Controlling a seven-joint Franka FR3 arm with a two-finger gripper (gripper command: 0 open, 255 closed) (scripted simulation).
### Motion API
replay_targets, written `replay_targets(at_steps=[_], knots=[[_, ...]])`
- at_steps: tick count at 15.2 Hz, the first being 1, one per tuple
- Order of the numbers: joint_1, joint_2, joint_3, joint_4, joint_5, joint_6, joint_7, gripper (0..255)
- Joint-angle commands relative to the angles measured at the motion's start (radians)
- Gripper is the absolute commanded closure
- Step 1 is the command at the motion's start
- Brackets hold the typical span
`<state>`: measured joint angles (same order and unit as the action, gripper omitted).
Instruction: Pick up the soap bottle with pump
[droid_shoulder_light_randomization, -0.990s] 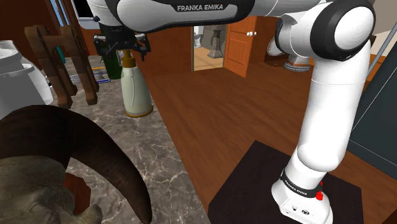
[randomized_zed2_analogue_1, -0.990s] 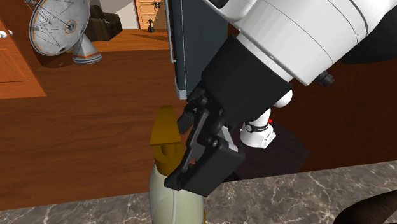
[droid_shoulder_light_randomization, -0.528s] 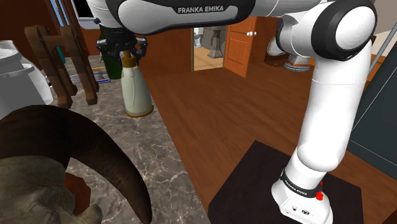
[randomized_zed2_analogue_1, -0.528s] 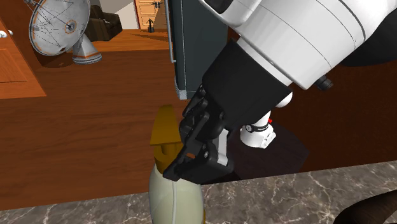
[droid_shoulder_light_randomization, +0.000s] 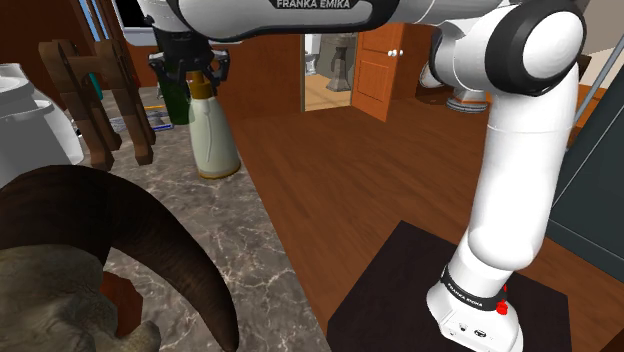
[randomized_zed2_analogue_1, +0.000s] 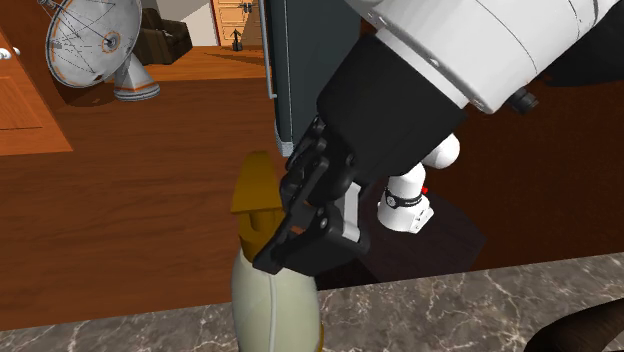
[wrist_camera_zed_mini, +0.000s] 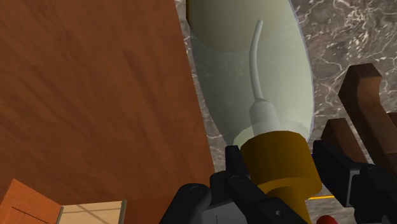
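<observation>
While end effector (wrist_camera_zed_mini: 278, 164) clasps pump (randomized_zed2_analogue_1: 255, 192), soap bottle (wrist_camera_zed_mini: 219, 44) shows tube (wrist_camera_zed_mini: 253, 63) inside.

Wooden rack (droid_shoulder_light_randomization: 132, 108) beside soap bottle (droid_shoulder_light_randomization: 214, 135)

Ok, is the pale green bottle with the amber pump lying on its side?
No, the pale green bottle with the amber pump is upright, its neck between the black fingers.
</observation>
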<state>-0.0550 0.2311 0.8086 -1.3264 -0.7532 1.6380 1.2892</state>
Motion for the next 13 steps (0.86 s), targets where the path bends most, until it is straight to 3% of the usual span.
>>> replay_targets(at_steps=[1, 11, 13], knots=[[0.013, 0.012, 0.0, 0.038, -0.01, -0.027, -0.011, 255], [0.134, 0.115, -0.009, 0.306, -0.102, -0.201, -0.081, 255], [0.137, 0.117, -0.01, 0.311, -0.104, -0.204, -0.083, 255]])
